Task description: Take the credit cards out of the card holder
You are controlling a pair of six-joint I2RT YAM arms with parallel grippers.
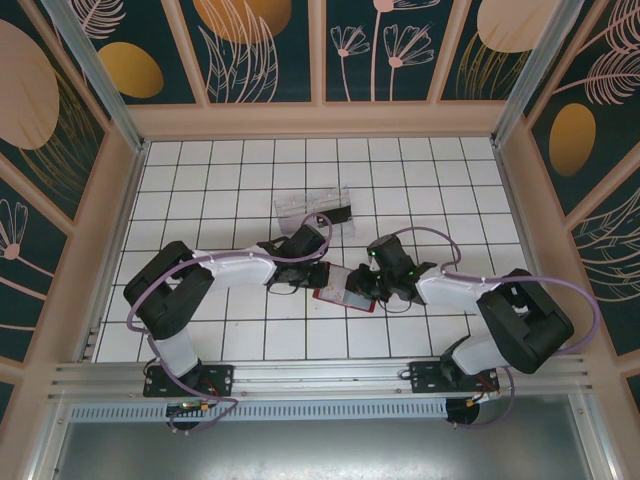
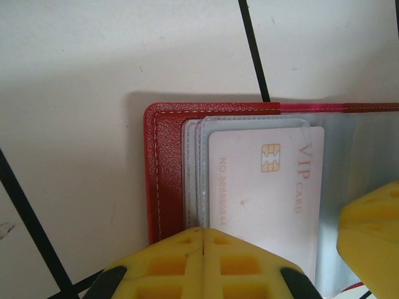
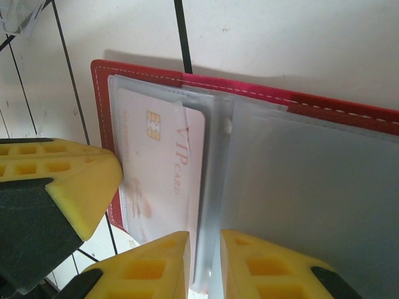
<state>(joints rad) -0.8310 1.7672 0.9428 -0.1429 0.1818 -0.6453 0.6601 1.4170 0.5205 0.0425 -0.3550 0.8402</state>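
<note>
My left claw (image 2: 202,265) is pressed together, its yellow pads bearing down on the open red book-style card holder (image 2: 167,168) at six o'clock, which I judge pins it flat on the white tiled table (image 1: 240,180). My right claw (image 3: 204,265) is part open at a clear plastic sleeve (image 3: 212,187) near the spine. The pale chip-marked VIP credit card (image 3: 163,168), at ten o'clock from it, sits in its pocket.

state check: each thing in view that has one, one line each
card holder: open flat on the table, sleeves up
VIP card: in its clear sleeve
left claw: shut, at the holder's edge
right claw: narrow gap, not yet pinching a clear sleeve
clear tray: on the table, apart
</note>
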